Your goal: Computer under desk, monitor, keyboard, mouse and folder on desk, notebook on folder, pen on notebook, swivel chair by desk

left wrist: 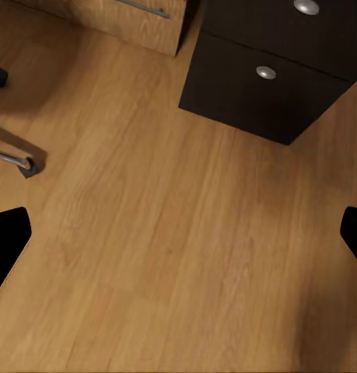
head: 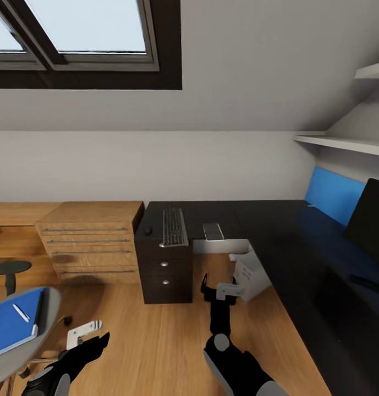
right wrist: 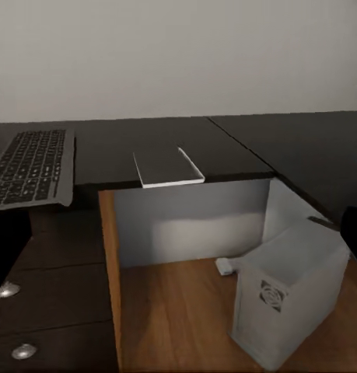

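Observation:
The black desk [head: 277,242] runs along the wall and down the right side. On it lie the keyboard [head: 174,226] [right wrist: 32,167], the small mouse [head: 148,231] to its left and a thin dark notebook [head: 213,231] [right wrist: 169,167] to its right. The monitor [head: 371,217] stands at the far right. The white computer [head: 252,272] [right wrist: 291,299] sits on the floor under the desk. The swivel chair [head: 49,308] at lower left carries the blue folder [head: 13,324] with the pen [head: 21,313] on it. My left gripper [head: 90,341] [left wrist: 178,233] is open over bare floor. My right gripper [head: 219,283] [right wrist: 178,233] is open, facing the desk's underside.
A light wooden drawer cabinet [head: 90,242] stands left of the desk's black drawers [head: 164,272] [left wrist: 264,74]. A blue wall panel [head: 332,192] and white shelves [head: 343,144] are at the right. The chair's chrome leg [left wrist: 11,158] lies near my left gripper. Wooden floor [head: 150,341] lies between chair and desk.

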You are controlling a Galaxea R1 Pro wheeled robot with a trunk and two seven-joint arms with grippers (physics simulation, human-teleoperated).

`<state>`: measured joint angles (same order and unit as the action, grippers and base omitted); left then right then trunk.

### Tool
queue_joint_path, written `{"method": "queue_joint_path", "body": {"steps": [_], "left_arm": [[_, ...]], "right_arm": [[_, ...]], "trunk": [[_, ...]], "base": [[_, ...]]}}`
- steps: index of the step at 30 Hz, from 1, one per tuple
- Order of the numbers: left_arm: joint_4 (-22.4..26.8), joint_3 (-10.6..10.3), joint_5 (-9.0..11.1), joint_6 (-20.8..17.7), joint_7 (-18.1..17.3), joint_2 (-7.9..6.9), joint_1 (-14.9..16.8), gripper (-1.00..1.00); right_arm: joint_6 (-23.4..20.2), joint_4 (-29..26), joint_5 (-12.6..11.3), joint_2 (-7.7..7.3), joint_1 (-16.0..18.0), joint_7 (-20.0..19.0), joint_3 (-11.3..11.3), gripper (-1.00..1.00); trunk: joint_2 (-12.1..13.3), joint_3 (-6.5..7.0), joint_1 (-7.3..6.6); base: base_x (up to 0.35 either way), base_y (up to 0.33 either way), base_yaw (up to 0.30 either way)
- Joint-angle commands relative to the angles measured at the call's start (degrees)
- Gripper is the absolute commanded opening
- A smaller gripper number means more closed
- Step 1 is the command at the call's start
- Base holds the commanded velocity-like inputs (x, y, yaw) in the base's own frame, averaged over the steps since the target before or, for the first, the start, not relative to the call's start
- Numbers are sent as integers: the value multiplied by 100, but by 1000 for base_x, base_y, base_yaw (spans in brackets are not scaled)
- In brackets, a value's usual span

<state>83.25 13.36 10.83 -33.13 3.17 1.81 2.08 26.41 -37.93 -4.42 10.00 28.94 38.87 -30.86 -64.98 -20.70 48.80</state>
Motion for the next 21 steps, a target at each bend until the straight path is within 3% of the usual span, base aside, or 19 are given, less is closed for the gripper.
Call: {"method": "queue_joint_path", "body": {"steps": [1,2,4,5,6,8,10,11,12,13,17,19,21], "left_arm": [[53,7,60,-29,19,3,3,100],[80,7,60,-29,14,3,3,100],[166,8,65,-31,-2,-1,3,100],[178,8,66,-32,-5,0,3,100],[197,5,67,-30,-10,1,3,100],[219,3,68,-29,-13,2,3,100],[269,1,68,-28,-16,3,2,100],[281,-1,68,-28,-16,3,0,100],[301,-7,69,-28,-17,3,-2,100],[319,-72,70,-31,-17,3,-4,100],[293,-224,76,-29,-18,4,-5,100],[281,-266,71,-27,-25,4,-6,100],[282,-270,71,-33,-26,4,-6,100]], "right_arm": [[53,2,-357,0,8,-228,-18,100],[59,1,-539,0,9,-363,-16,100],[62,-2,-1484,0,8,-1049,-5,100],[56,-1,-1756,0,9,-1244,3,100],[40,4,-2309,0,8,-1612,18,100],[4,8,-2874,0,8,-1938,23,100],[-189,9,-3949,0,7,-2445,24,100],[-263,7,-4183,0,7,-2545,23,100],[-429,3,-4597,0,7,-2732,23,100],[-784,-5,-5165,0,9,-3085,27,100],[-1375,-5,-5621,-117,7,-3689,53,100],[-1852,-14,-5827,-361,7,-4356,108,100],[-1884,-27,-5843,-401,7,-4494,133,100]], "trunk": [[-4,-7,4],[-4,-7,4],[-4,-7,4],[-4,-7,4],[-4,-7,4],[-4,-7,4],[-4,-7,4],[-4,-7,4],[-4,-7,4],[-4,-7,4],[-4,-7,4],[-4,-7,4],[-4,-7,4]], "base": [[319,142,0],[319,142,0],[319,142,0],[319,142,0],[319,142,0],[319,142,0],[319,142,0],[319,142,0],[319,142,0],[319,142,0],[319,145,0],[311,180,0],[264,178,0]]}}
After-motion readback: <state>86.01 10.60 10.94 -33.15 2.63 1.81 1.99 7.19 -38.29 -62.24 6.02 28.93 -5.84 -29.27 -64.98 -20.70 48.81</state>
